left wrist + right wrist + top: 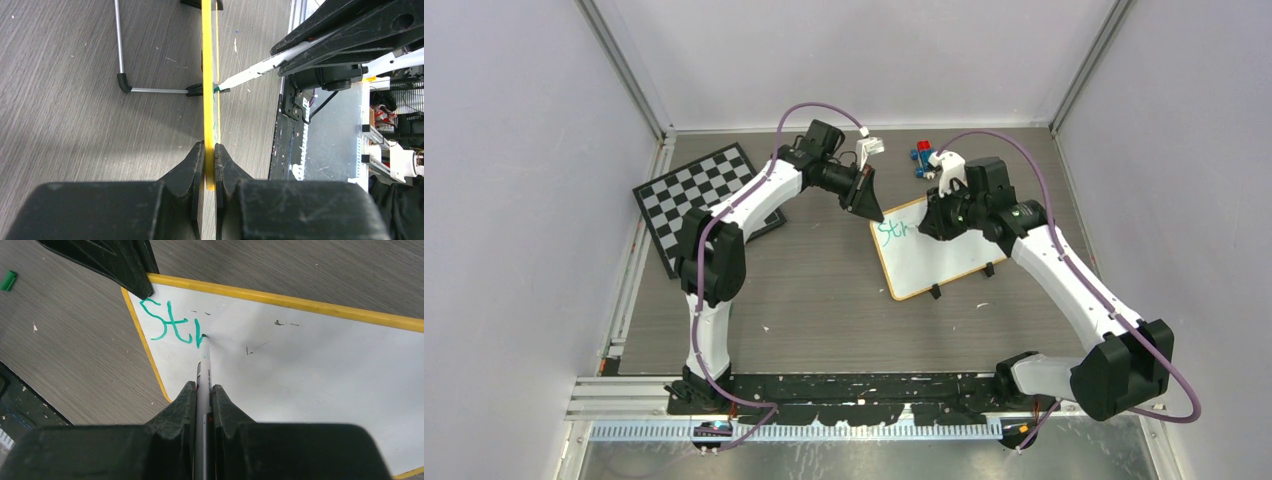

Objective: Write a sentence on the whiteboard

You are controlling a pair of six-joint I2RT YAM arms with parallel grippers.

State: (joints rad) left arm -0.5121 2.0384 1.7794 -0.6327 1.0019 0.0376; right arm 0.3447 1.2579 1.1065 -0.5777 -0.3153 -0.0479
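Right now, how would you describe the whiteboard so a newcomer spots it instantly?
On the grey wood-grain table, look right of centre. The whiteboard is the white panel with a yellow frame, its corner pinched by the left claw. Its green letters set it apart from the black-and-white checkerboard at the left.

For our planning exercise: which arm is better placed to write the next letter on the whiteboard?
Right. The right gripper holds the marker, tip on the whiteboard beside the green letters; the left gripper is clamped on the board's edge, likely steadying it.
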